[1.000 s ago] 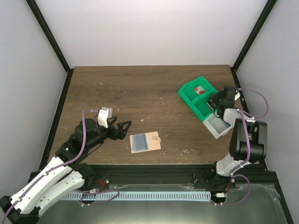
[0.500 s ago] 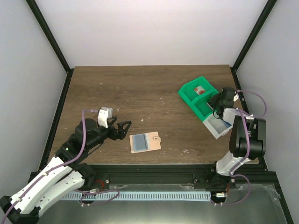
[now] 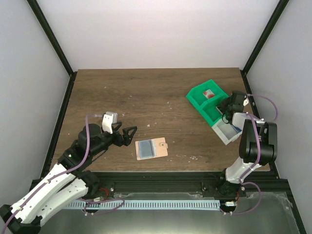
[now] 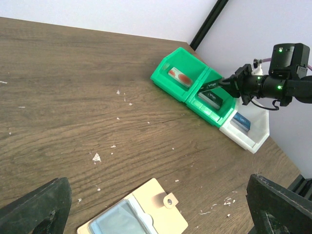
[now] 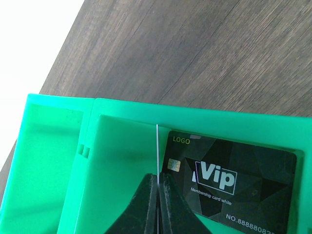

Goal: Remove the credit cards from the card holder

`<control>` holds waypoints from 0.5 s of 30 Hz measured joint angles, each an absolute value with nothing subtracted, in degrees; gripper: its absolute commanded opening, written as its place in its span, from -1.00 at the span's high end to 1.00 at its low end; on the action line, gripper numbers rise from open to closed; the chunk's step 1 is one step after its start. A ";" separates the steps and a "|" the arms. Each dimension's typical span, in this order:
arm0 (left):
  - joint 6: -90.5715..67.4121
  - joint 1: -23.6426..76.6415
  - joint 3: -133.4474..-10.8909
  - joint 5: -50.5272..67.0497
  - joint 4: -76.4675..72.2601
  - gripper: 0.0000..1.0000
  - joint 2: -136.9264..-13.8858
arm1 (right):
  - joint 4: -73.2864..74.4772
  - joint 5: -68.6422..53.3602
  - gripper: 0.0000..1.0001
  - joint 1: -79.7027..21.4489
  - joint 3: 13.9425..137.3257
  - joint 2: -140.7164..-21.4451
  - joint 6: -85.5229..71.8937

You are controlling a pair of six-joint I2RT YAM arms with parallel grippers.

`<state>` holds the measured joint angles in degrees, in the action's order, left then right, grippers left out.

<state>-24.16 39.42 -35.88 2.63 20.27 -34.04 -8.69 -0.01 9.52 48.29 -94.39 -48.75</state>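
Note:
The tan card holder [image 3: 151, 148] lies open and flat on the table, its pale blue-grey pocket facing up; it also shows in the left wrist view [image 4: 146, 214]. My left gripper [image 3: 130, 134] is open and empty, just left of the holder. My right gripper [image 3: 225, 108] is shut on a thin pale card [image 5: 157, 146], seen edge-on and held upright over the middle green compartment. A black "Vip" card [image 5: 229, 178] lies flat in that compartment, just right of the held card.
The green-and-white compartment tray [image 3: 204, 100] stands at the right of the table. Its far compartment holds a red-marked item [image 4: 180, 75]. Its white end compartment [image 3: 225, 131] holds a blue card [image 4: 241, 121]. The table's right edge is close behind the tray.
My right wrist has moved slightly lower over the tray with the card still gripped. The left arm and the card holder have not moved.

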 measured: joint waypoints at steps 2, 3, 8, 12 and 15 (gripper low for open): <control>-24.16 39.42 -35.88 2.63 20.25 -1.00 -34.04 | -8.95 -0.01 0.99 9.52 48.36 -94.70 -48.77; -24.18 39.42 -35.88 2.63 20.27 -1.00 -34.04 | -9.13 -0.01 0.99 9.52 48.40 -94.89 -48.75; -24.16 39.44 -35.88 2.63 20.25 -1.00 -34.04 | -9.34 0.05 0.99 9.52 48.40 -94.98 -48.75; -24.18 39.44 -35.88 2.66 20.25 -1.00 -34.00 | -9.50 0.03 0.99 9.52 48.40 -94.98 -48.75; -24.16 39.42 -35.88 2.66 20.25 -1.00 -34.00 | -9.50 0.03 0.99 9.52 48.40 -94.98 -48.77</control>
